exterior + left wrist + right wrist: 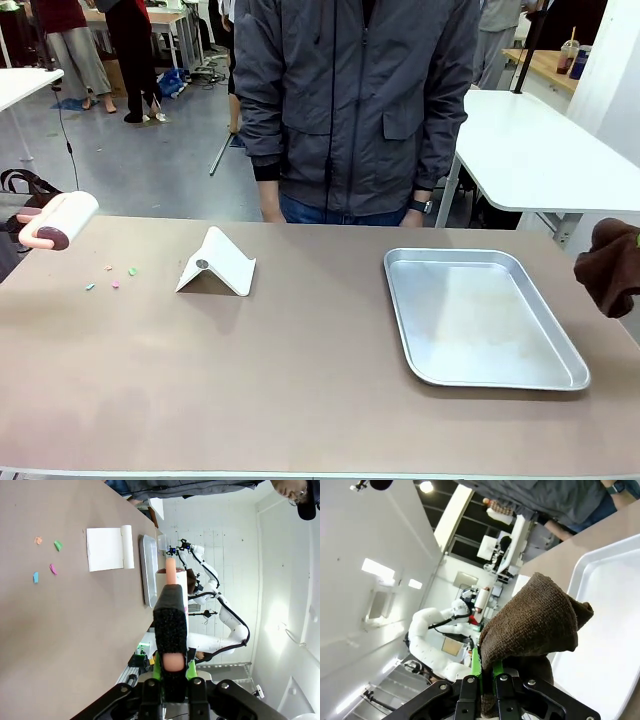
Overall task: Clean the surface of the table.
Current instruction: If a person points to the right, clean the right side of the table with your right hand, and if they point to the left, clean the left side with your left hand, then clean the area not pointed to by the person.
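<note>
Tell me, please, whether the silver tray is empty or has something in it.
Empty: the silver tray shows bare metal across its whole floor.

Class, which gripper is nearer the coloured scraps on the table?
Left. The left gripper, holding the lint roller, hangs just beside the scraps; the right gripper, holding the brown cloth, is beyond the tray.

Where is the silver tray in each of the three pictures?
Front view: tray on the table's right half.
Left wrist view: tray edge-on, upper middle, beside the lint roller.
Right wrist view: tray at right, behind the brown cloth.
Shared landmark: the person's grey jacket.
</note>
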